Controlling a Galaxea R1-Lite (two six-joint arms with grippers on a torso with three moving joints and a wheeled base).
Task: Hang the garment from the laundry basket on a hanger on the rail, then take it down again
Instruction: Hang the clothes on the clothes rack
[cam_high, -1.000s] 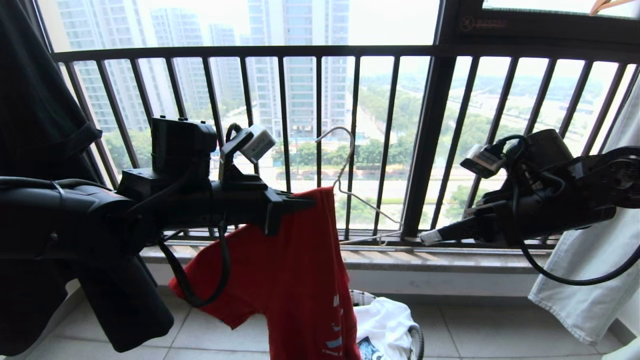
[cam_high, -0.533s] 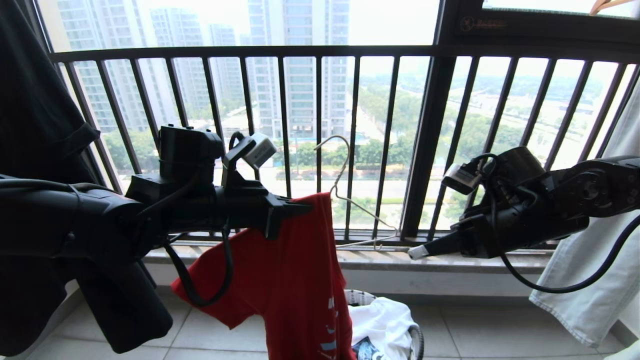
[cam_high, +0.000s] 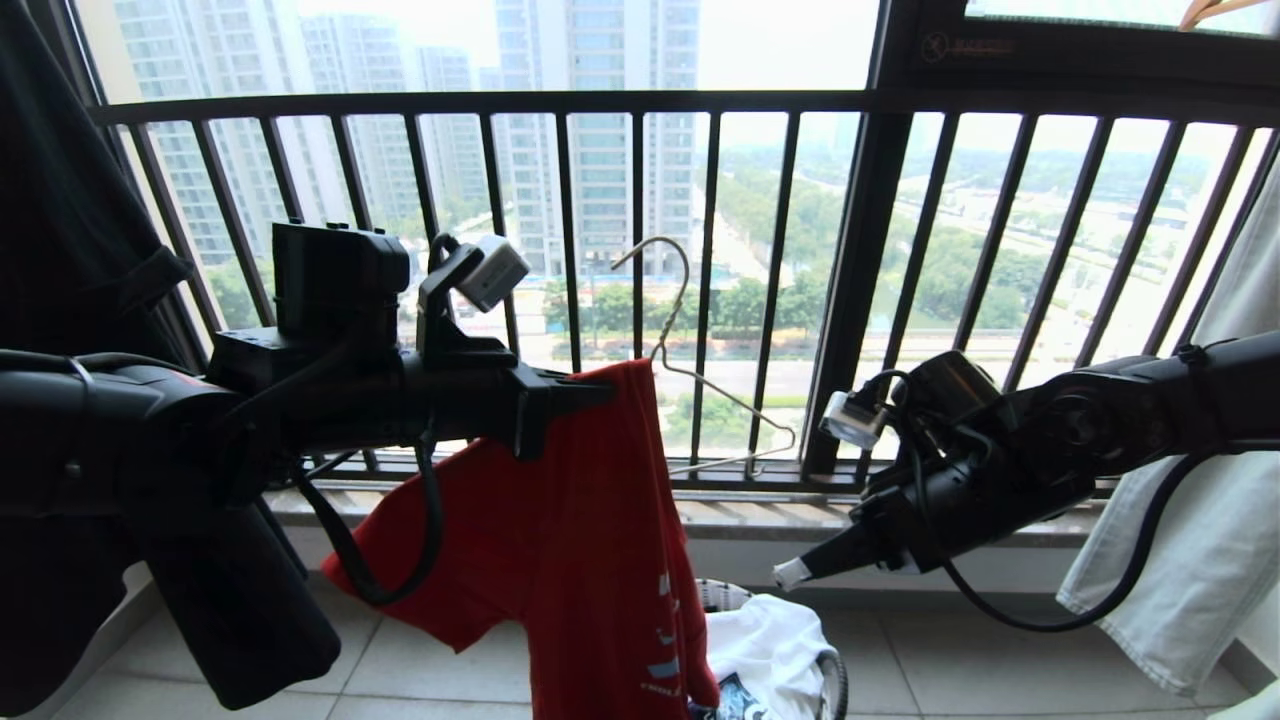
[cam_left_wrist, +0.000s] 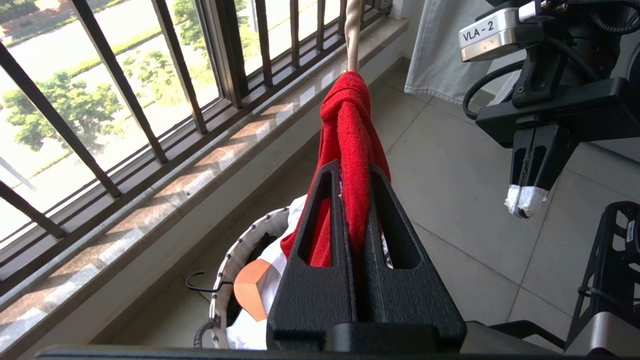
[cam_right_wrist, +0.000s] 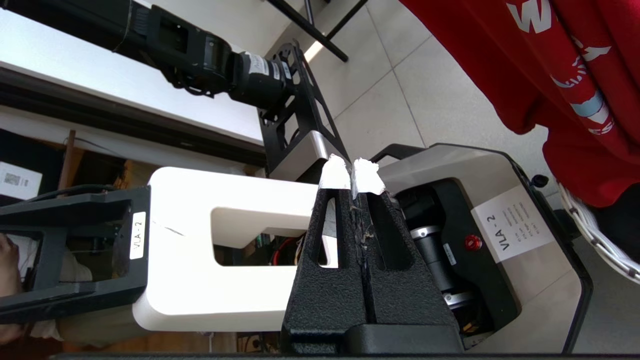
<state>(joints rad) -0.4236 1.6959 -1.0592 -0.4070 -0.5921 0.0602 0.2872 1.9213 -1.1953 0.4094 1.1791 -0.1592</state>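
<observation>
The left gripper (cam_high: 600, 385), pressed tight on a fold of the red short-sleeved T-shirt (cam_high: 590, 550), holds it above the small round white-rimmed laundry basket (cam_left_wrist: 235, 260). Just beyond its tips rises the thin cream-white wire hanger (cam_high: 690, 370). The right gripper (cam_high: 790, 572), pinched together and empty, hangs lower, apart; it should probably steady the hanger's free arm while the shirt is seated.

head: faces railing (cam_high: 640, 100), arms near | wrists: close behind jaws, floorward | shared: red shirt (cam_high: 590, 540)

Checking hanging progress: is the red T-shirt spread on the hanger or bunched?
Bunched: the red T-shirt hangs gathered from the shut left gripper, half on the hanger.
</observation>
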